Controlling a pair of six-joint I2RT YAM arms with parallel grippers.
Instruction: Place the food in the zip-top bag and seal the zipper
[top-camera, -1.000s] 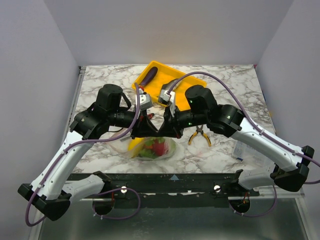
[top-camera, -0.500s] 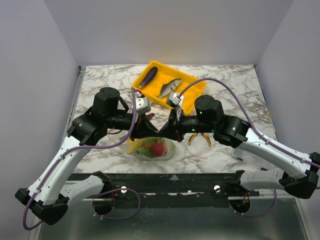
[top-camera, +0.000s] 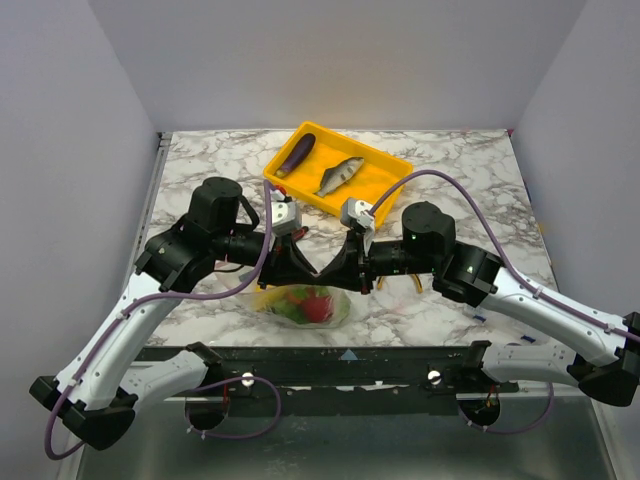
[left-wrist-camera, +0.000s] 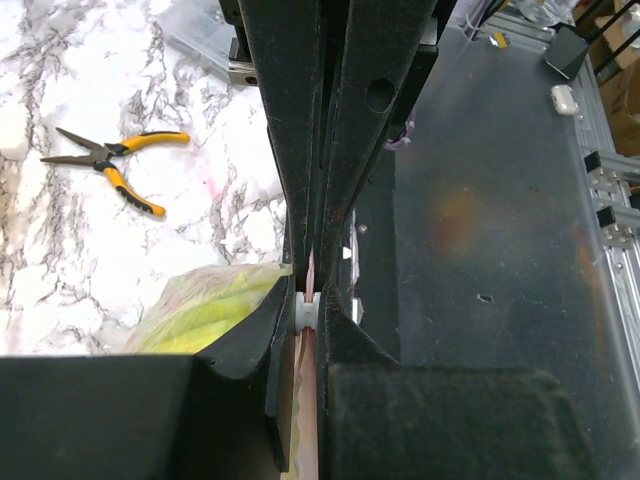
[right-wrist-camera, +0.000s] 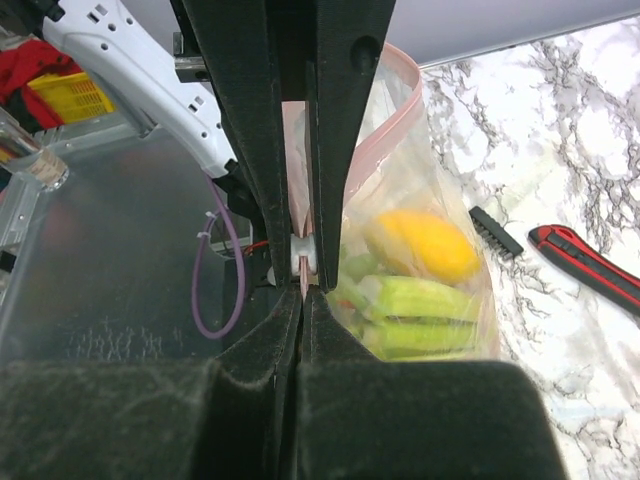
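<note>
The clear zip-top bag (top-camera: 305, 303) hangs low near the table's front, holding green, red and yellow food. The right wrist view shows the yellow squash (right-wrist-camera: 420, 245) and green leek (right-wrist-camera: 415, 315) through the plastic. My left gripper (top-camera: 300, 268) and right gripper (top-camera: 345, 275) meet tip to tip above the bag, both shut on its pinkish zipper (right-wrist-camera: 398, 100). The strip runs between my left gripper's (left-wrist-camera: 308, 310) jaws, with the bag (left-wrist-camera: 215, 310) bulging to their left. My right gripper (right-wrist-camera: 303, 290) pinches the same strip. An eggplant (top-camera: 296, 153) and fish (top-camera: 340, 175) lie in the yellow tray (top-camera: 390, 175).
Yellow-handled pliers (left-wrist-camera: 110, 165) lie on the marble right of the bag, mostly under the right arm from above. A red-and-black pocket knife (right-wrist-camera: 585, 265) and a small black comb-like piece (right-wrist-camera: 495, 230) lie on the bag's far side. The table's front edge is just below the bag.
Both grippers and the bag have shifted toward the table's near edge. The right arm has drawn back and to the right, uncovering the tray and the fish.
</note>
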